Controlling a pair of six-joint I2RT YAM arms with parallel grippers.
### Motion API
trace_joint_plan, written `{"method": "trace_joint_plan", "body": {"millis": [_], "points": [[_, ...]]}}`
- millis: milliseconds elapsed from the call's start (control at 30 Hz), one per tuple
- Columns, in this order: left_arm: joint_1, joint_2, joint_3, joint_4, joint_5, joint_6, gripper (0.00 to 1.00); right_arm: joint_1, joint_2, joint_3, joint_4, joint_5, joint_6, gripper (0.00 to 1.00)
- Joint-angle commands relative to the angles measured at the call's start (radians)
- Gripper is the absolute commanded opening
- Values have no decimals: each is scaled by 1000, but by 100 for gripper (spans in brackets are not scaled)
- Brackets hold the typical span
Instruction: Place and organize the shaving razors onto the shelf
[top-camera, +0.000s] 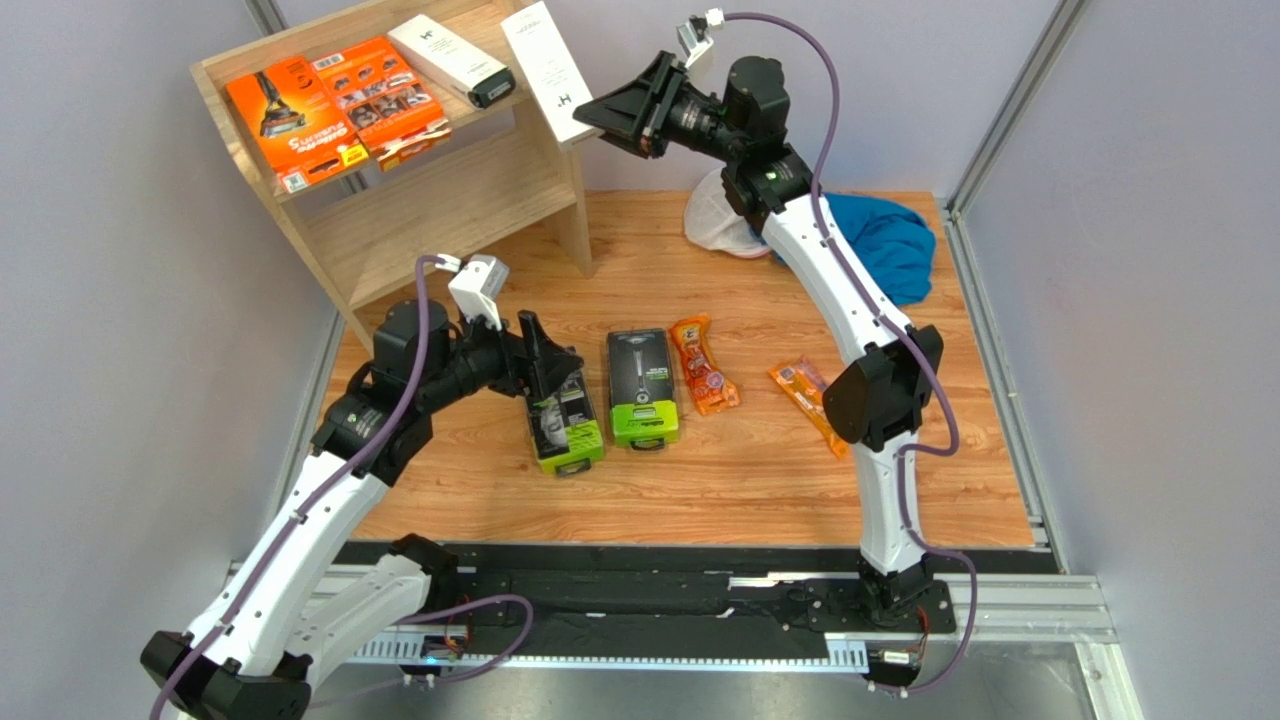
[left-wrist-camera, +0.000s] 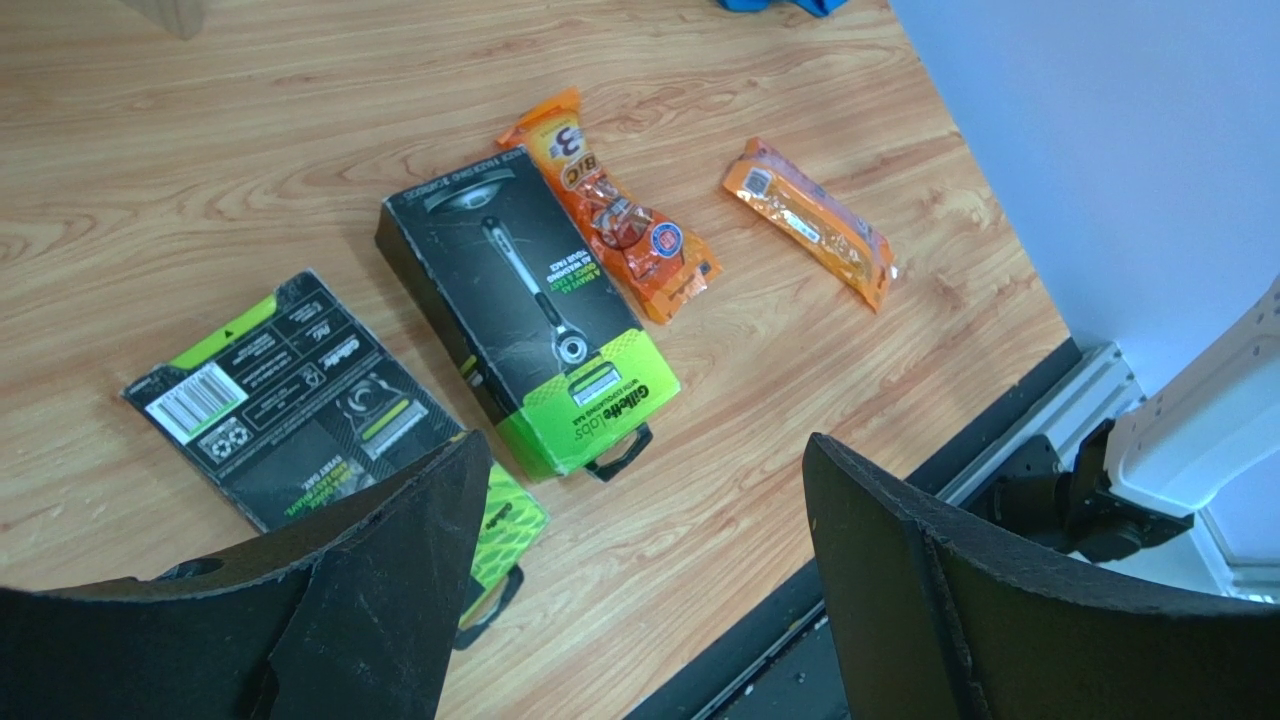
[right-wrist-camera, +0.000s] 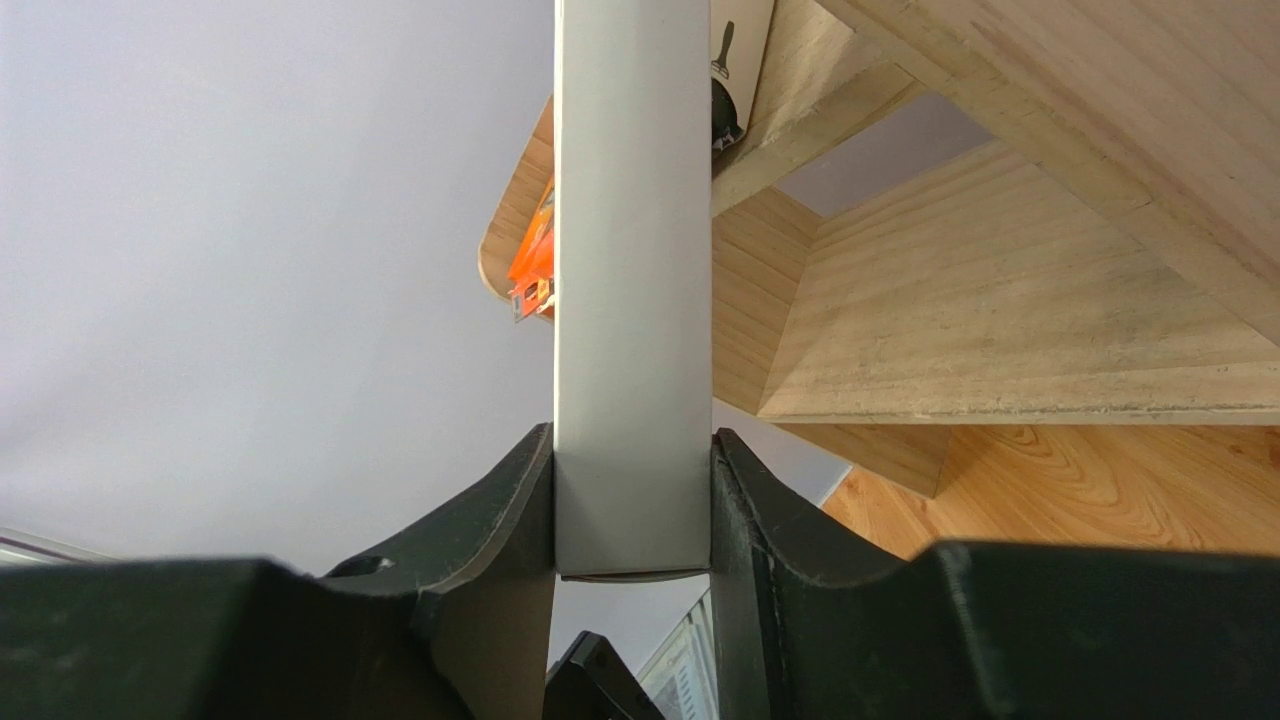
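The right gripper (top-camera: 604, 120) is clenched on a slim white box (top-camera: 544, 60), which it holds at the right end of the top of the shelf (top-camera: 451, 195). The left gripper (top-camera: 544, 375) hangs released over a black-and-green razor pack (top-camera: 571, 438) that lies on the desk (top-camera: 781, 480).

— We see a blue cloth (top-camera: 894, 248) lying crumpled on the wooden desk (top-camera: 781, 488).
— Agreed. We also see a white mesh cap (top-camera: 717, 228) touching the cloth's left edge, and a grey wall (top-camera: 1142, 300) rising just right of the cloth.
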Motion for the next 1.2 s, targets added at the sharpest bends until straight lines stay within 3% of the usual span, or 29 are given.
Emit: {"method": "trace_joint_plan", "body": {"millis": [0,567,833,933,967,1033,1067,1133,1167], "points": [[3,-28,-1,-7,-12,26,85,5,17,17,24,7,23,0],[3,-28,32,-5,-15,31,85,58,31,25,-19,-5,6,0],[3,31,118,67,-3,31,82,56,66,83,48,3,92,0],[3,49,134,130,-72,0,70,59,69,92,110,-2,119,0],[3,51,132,149,-117,-12,57,58,69,97,111,1,123,0],[3,55,132,209,-165,-14,44,56,68,110,110,9,124,0],[3,57,135,226,-217,-12,30,58,66,115,108,15,126,0],[3,74,158,263,-260,-6,16,58,68,127,107,24,126,0],[3,87,170,275,-286,5,4,58,71,132,108,29,130,0]]}}
